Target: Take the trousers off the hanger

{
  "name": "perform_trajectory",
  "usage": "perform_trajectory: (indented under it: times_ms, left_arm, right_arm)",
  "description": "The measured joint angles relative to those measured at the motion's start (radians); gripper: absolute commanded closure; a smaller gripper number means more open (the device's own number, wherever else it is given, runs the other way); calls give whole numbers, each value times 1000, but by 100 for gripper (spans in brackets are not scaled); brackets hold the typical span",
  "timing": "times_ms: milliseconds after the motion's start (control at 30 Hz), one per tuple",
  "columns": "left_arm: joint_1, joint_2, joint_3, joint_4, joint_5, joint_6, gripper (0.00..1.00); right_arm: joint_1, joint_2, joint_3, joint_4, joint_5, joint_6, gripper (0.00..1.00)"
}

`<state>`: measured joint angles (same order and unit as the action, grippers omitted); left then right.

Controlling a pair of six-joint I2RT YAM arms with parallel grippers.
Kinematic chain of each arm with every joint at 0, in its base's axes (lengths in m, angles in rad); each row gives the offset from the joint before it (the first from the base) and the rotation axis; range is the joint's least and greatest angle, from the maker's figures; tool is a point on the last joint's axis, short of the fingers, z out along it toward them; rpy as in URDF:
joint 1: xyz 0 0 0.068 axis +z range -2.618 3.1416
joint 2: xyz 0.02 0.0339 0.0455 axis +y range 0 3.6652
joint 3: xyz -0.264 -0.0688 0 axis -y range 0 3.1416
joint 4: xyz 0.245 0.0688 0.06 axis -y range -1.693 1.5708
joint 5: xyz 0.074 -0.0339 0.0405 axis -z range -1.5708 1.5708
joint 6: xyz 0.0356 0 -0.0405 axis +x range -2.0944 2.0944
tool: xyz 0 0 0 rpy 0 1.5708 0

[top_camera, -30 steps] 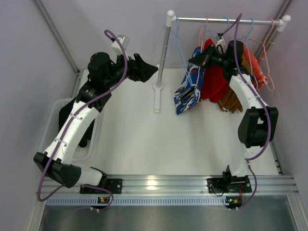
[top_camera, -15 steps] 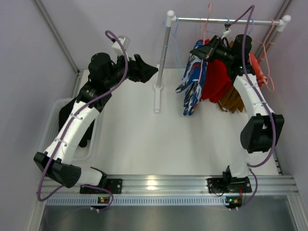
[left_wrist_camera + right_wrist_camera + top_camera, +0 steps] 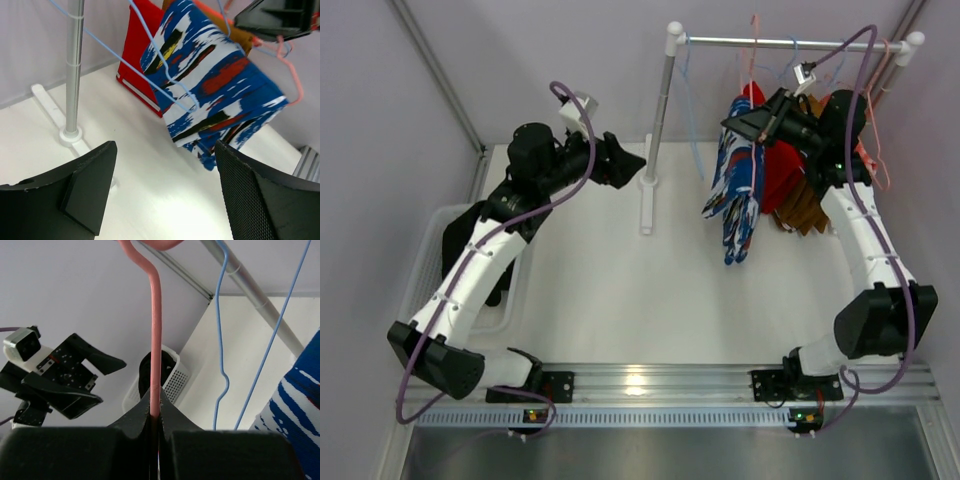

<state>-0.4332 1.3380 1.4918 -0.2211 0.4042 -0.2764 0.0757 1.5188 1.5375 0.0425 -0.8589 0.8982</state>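
Between the fingers of the right gripper (image 3: 155, 407) the neck of a pink hanger (image 3: 155, 340) is pinched tight, the pads shut on the wire just under its hook. Below those fingers and off to one side hang the patterned trousers (image 3: 215, 95) — apparently draped over that hanger's bar, though the fold itself is hidden. Above the fingers the hook seems to stand at or over the rail (image 3: 780, 43); whether it is clear of the rail I cannot tell. The left gripper (image 3: 166, 147) hovers with its fingers wide apart and nothing in them. The patterned trousers are straight ahead of it, well beyond the fingertips, with the wires of blue hangers (image 3: 218, 315) crossing in front of the cloth. Further from the left fingers hang red trousers (image 3: 137, 50) and a brown pair (image 3: 805, 205). The step in hand looks like offering the loaded hanger so the left gripper can pull the cloth off. To do it well, the right grip should hold the hanger level and away from the blue wires. The left fingers should come in low, take the hanging end of the cloth rather than any wire, close fully, then draw it along and off the bar — a sideways tug risks twisting the hanger in the pinch.
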Motion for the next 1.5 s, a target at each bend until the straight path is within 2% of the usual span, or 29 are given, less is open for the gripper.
perform_trajectory:
  times_ms: [133,167,233,500,667,833,1033,1167,1500]
  left_arm:
    - [-19,-28,-85,2,-13,98,8]
    - [-31,-34,-104,6,-29,137,3]
    - [-86,-56,-164,10,-64,200,1]
    - [-496,-203,-455,209,-317,493,1]
    - [-644,-168,-460,391,-460,565,1]
    - [-811,-6,-413,616,-620,649,1]
    - [-851,116,-395,724,-688,681,1]
    - [-851,154,-351,771,-746,698,7]
    - [-851,175,-314,865,-793,718,16]
  right_arm:
    - [0,-100,-85,-1,2,14,100]
    - [0,-125,-103,-2,2,20,100]
    - [0,-172,-127,-7,9,30,100]
    - [0,-356,-228,-9,84,90,100]
    - [0,-441,-286,-38,137,117,100]
    - [1,-488,-320,-64,188,137,100]
    - [1,-496,-320,-83,227,151,100]
    - [1,-509,-320,-90,230,162,100]
    - [28,-537,-336,-77,229,195,100]
